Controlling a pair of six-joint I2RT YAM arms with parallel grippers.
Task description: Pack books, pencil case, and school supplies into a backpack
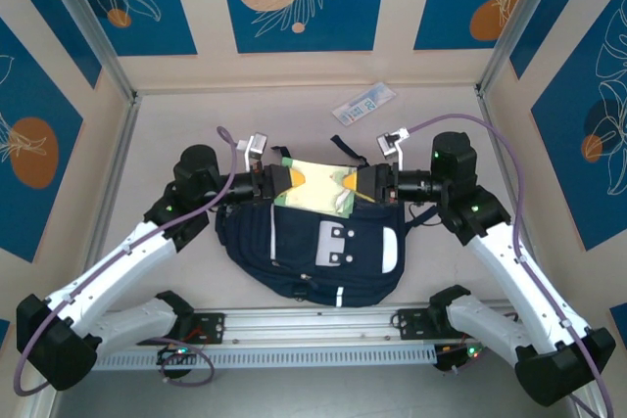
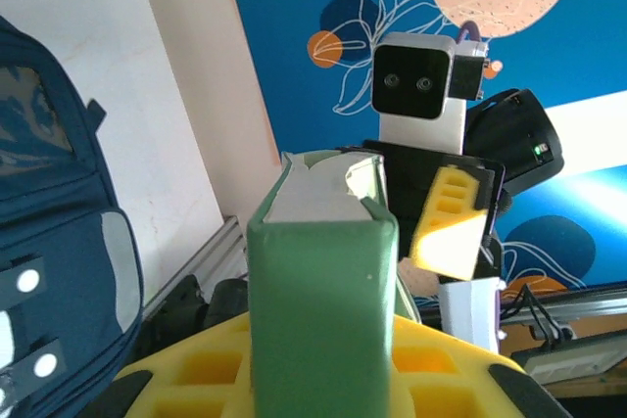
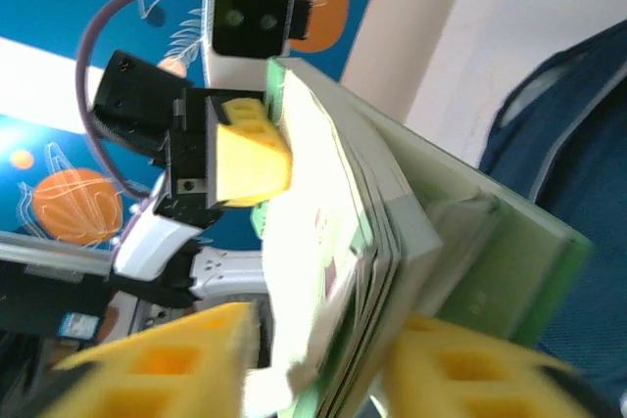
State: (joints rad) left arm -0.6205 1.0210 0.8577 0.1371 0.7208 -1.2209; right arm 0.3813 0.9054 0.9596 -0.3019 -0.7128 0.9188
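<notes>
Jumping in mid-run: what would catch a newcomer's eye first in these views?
A pale green-and-yellow book stands out first, spanning the gap between the left gripper and the right gripper. It sits just above the top of the navy backpack in the centre of the scene. Farther back, a white-and-blue packet lies flat on its own.

Backpack (image 1: 257, 242): dark navy, white patch with dark dots, lies flat mid-surface with its top toward the far wall. Books (image 1: 318, 188): thin stack, green and pale yellow covers, overlapping the backpack's top edge. School supplies packet (image 1: 364, 102): white and light blue, flat, angled, near the far wall, well apart.
</notes>
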